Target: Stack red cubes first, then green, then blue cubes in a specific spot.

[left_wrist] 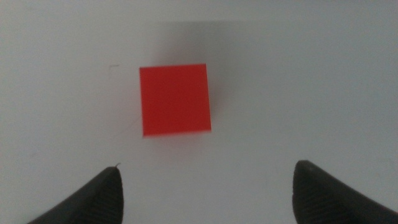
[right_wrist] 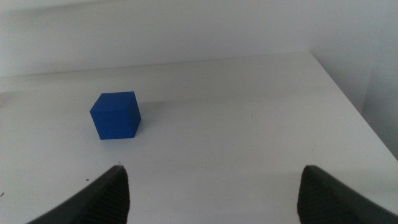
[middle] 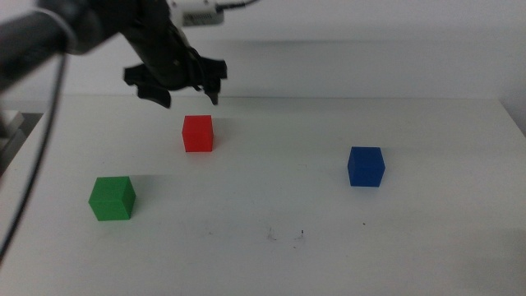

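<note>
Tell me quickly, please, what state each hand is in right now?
Left hand: open, empty, above the red cube.
Right hand: open, empty, facing the blue cube.

Left arm: glossy black rounded casing, white block on top; thin dark cable trails beside it. Black left gripper with two tapered fingers, finely ribbed. Right gripper fingers likewise dark, ribbed.
</note>
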Tool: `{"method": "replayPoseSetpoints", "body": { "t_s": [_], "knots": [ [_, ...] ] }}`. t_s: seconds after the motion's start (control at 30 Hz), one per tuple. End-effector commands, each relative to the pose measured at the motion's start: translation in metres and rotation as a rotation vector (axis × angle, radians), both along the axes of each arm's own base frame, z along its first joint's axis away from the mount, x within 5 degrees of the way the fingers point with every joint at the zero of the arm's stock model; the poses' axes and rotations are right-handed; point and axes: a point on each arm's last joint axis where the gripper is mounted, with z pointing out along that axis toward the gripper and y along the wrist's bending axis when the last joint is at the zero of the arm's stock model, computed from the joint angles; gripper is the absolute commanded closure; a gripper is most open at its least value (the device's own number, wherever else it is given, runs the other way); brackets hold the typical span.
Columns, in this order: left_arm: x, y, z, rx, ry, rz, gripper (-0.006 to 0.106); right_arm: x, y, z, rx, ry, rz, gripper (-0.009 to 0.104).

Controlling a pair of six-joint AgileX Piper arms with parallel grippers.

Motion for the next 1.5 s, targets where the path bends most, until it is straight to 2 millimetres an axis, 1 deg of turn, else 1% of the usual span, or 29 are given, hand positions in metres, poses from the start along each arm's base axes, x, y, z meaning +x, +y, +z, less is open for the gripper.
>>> {"method": "replayPoseSetpoints", "body": {
  "t_s": [0.0, 0.17, 0.27, 0.47, 0.6, 0.7, 0.77, 0.8, 0.87, 0.93, 1.0, 1.03, 1.1, 1.13, 1.17, 1.23, 1.27, 1.33, 1.37, 1.4, 1.47],
  "knots": [
    [0.016, -0.006, -0.017, 0.000, 0.011, 0.014, 0.010, 0.000, 0.000, 0.000, -0.008, -0.008, -0.005, 0.008],
    [0.037, -0.009, -0.059, 0.039, 0.032, 0.035, 0.010, 0.000, 0.000, 0.000, -0.008, -0.008, -0.005, 0.008],
    [0.044, -0.011, -0.075, 0.046, 0.029, 0.033, 0.010, 0.000, 0.000, 0.000, -0.008, -0.008, -0.005, 0.008],
    [0.053, -0.009, -0.097, 0.059, 0.014, 0.065, 0.010, 0.000, 0.000, 0.000, -0.008, -0.008, -0.005, 0.008],
    [0.058, -0.002, -0.106, 0.054, 0.009, 0.081, 0.010, 0.000, 0.000, 0.000, -0.008, -0.008, -0.005, 0.008],
    [0.060, 0.000, -0.108, 0.050, 0.000, 0.085, 0.012, 0.000, 0.000, 0.000, -0.008, -0.008, -0.005, 0.008],
    [0.060, 0.001, -0.108, 0.048, -0.006, 0.085, 0.019, 0.000, 0.000, 0.000, -0.008, -0.008, -0.005, 0.008],
    [0.061, 0.002, -0.107, 0.044, -0.008, 0.085, 0.025, 0.000, 0.000, 0.000, -0.008, -0.008, -0.005, 0.008],
    [0.061, 0.001, -0.107, 0.038, -0.010, 0.084, 0.041, 0.000, 0.000, 0.000, -0.008, -0.008, -0.005, 0.008],
    [0.059, 0.000, -0.108, 0.014, 0.010, 0.089, 0.061, 0.000, 0.000, 0.000, -0.008, -0.008, -0.005, 0.008],
    [0.057, -0.002, -0.104, -0.007, 0.046, 0.093, 0.077, 0.000, 0.000, 0.000, -0.008, -0.008, -0.005, 0.008],
    [0.054, -0.004, -0.097, -0.013, 0.055, 0.090, 0.084, 0.000, 0.000, 0.000, -0.008, -0.008, -0.005, 0.008],
    [0.043, -0.012, -0.073, -0.023, 0.048, 0.086, 0.094, 0.000, 0.000, 0.000, -0.008, -0.008, -0.005, 0.008],
    [0.033, -0.018, -0.060, -0.015, 0.038, 0.089, 0.098, 0.000, 0.000, 0.000, -0.008, -0.008, -0.005, 0.008],
    [0.023, -0.024, -0.051, -0.010, 0.025, 0.103, 0.100, 0.000, 0.000, 0.000, -0.008, -0.008, -0.005, 0.008],
    [-0.011, -0.042, -0.035, -0.014, -0.020, 0.099, 0.101, 0.000, 0.000, 0.000, -0.008, -0.008, -0.005, 0.008],
    [-0.030, -0.051, -0.037, -0.018, -0.015, 0.088, 0.101, 0.000, 0.000, 0.000, -0.008, -0.008, -0.005, 0.008],
    [-0.069, -0.070, -0.035, -0.076, -0.028, 0.083, 0.101, 0.000, 0.000, 0.000, -0.008, -0.008, -0.005, 0.008],
    [-0.082, -0.078, -0.032, -0.109, -0.043, 0.081, 0.101, 0.000, 0.000, 0.000, -0.008, -0.008, -0.005, 0.008],
    [-0.095, -0.088, -0.033, -0.126, -0.045, 0.071, 0.101, 0.000, 0.000, 0.000, -0.008, -0.008, -0.005, 0.008],
    [-0.109, -0.104, -0.037, -0.118, -0.025, 0.058, 0.101, 0.000, 0.000, 0.000, -0.008, -0.008, -0.005, 0.008]
  ]
}}
